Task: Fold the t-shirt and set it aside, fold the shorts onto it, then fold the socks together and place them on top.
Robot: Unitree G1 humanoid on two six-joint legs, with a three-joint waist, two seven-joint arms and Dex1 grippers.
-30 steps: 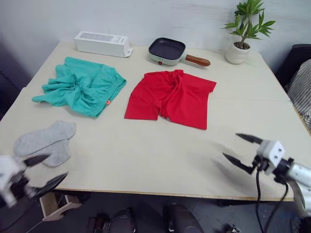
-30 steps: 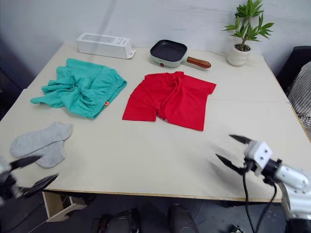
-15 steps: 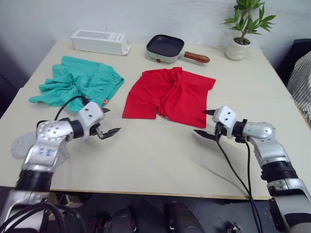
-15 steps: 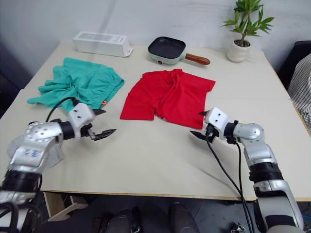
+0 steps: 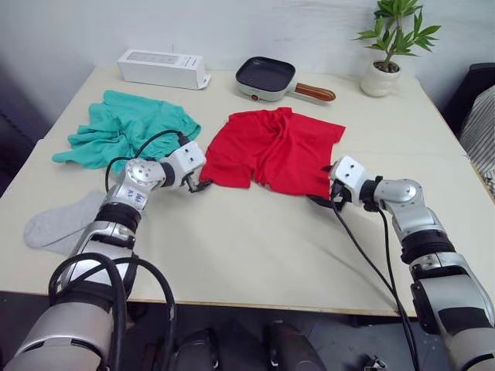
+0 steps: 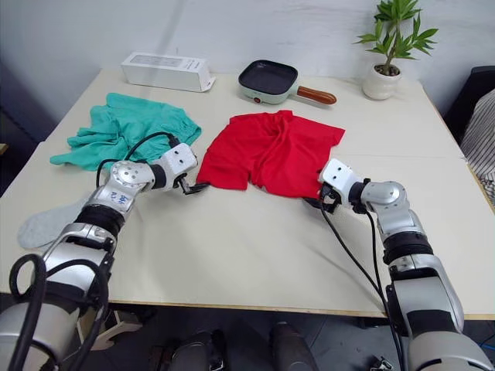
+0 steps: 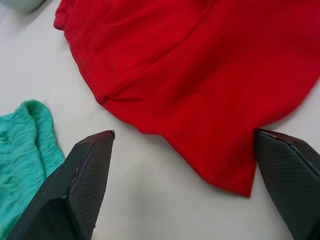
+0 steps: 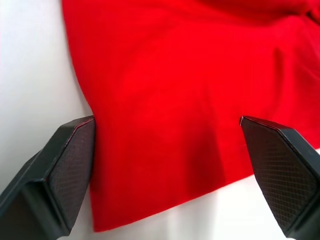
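Straddling t-shirt (image 5: 271, 151) corners, seemingly untouched.

Soft, even light overhead, faint shadows on the worktop (image 5: 255, 247); head views sharp, wrist views slightly soft up close.

On the tabletop (image 5: 255, 247), the t-shirt (image 5: 271, 151) lies mid-table with the shorts (image 5: 124, 131) to its left and the socks (image 5: 58, 224) nearer, far left. Behind them sit a box (image 5: 162, 68), a pan (image 5: 267, 79) and a plant (image 5: 384, 54) at right.
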